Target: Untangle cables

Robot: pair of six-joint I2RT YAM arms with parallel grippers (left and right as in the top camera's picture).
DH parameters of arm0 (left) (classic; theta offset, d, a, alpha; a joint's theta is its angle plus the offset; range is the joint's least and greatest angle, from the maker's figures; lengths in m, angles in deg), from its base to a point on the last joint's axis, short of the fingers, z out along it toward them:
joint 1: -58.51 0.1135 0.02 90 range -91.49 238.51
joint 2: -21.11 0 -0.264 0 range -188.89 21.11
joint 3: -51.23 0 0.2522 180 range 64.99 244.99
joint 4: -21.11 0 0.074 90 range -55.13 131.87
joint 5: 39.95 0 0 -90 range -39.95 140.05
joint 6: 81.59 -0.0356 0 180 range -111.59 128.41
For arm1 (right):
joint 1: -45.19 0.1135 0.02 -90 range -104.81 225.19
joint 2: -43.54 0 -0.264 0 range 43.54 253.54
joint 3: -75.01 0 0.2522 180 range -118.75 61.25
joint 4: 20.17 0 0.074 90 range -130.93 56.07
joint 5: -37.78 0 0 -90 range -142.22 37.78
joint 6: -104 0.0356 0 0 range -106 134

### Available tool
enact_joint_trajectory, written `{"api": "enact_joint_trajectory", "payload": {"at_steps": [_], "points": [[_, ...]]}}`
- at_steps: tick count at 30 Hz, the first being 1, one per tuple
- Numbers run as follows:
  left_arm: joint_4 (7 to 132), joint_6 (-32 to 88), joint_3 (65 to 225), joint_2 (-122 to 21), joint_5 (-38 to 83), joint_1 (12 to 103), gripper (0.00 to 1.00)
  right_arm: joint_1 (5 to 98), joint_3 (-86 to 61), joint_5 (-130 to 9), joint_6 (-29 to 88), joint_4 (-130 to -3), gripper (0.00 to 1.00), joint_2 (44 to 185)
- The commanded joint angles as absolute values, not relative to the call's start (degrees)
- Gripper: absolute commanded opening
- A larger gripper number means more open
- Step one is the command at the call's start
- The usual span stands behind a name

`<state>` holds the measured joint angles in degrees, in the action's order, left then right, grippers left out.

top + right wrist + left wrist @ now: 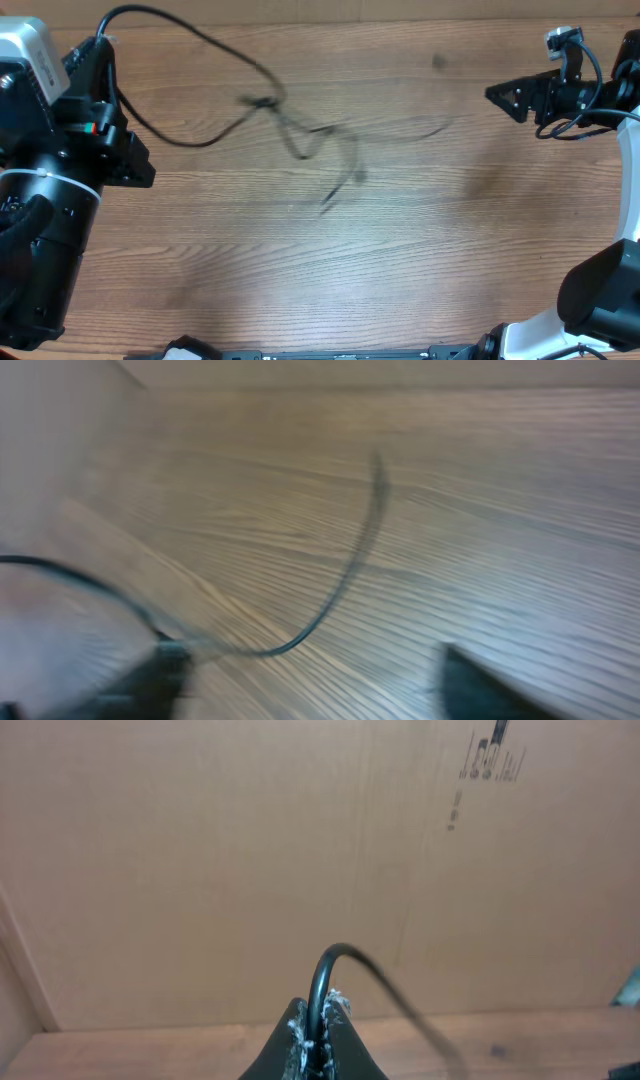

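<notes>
**A:** Right, the cables [270, 102] first: very thin black cords, bunched into a small knot left of the middle of the table [400, 250]. Loops trail downward, and fainter, blurred strands reach out to the right.

**B:** And one strand arcs up from that knot toward the far left corner, straight to the left gripper [318, 1028].

**A:** Its wrist view confirms it: jaws pinched tight on the cord, which rises out of the tips and bends away right. A cardboard wall [200, 840] fills the background. Overhead shows the cord at those tips too.

**B:** Across the way, the right gripper [315, 652] sits by the far right edge, well apart from the knot.

**A:** Its own camera gives what overhead hides: jaws spread wide, nothing clamped between them, and one smeared cord curving over the wood ahead. It runs close to one finger [160, 675], but whether it touches, I can't tell.

**B:** Only overhead lays out the whole tangle at once.
</notes>
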<state>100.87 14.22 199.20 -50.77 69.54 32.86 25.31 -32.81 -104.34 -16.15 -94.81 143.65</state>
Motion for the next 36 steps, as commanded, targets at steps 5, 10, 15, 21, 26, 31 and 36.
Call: {"api": "enact_joint_trajectory", "payload": {"at_steps": [5, 10, 15, 21, 26, 31, 36], "points": [[103.78, 13.52, 200.20, -51.90, 68.18, 32.99, 0.06, 26.89, -32.88, -125.78, -16.41, -96.36, 0.74, 143.52], [104.10, 13.52, 200.20, -54.96, 61.65, 32.99, 0.06, 32.96, -32.88, -125.63, -18.53, -100.36, 0.87, 143.52], [103.91, 13.54, 200.20, -59.62, 55.66, 32.99, 0.05, 42.12, -32.88, -125.67, -19.82, -101.76, 0.79, 143.52], [104.32, 13.04, 200.20, -62.81, 52.05, 32.99, 0.04, 51.37, -32.90, -125.32, -24.02, -101.33, 0.82, 143.41], [107.29, 12.18, 200.20, -61.93, 51.79, 32.99, 0.08, 54.32, -32.90, -119.92, -23.97, -102.24, 0.89, 143.43], [113.72, 12.75, 200.20, -60.47, 52.38, 32.99, 0.06, 55.87, -32.90, -116.36, -23.97, -102.66, 0.89, 143.43], [124.67, 16.77, 200.03, -60.30, 54.28, 32.99, 0.04, 55.85, -32.90, -116.34, -23.93, -102.68, 0.88, 143.41]]}}
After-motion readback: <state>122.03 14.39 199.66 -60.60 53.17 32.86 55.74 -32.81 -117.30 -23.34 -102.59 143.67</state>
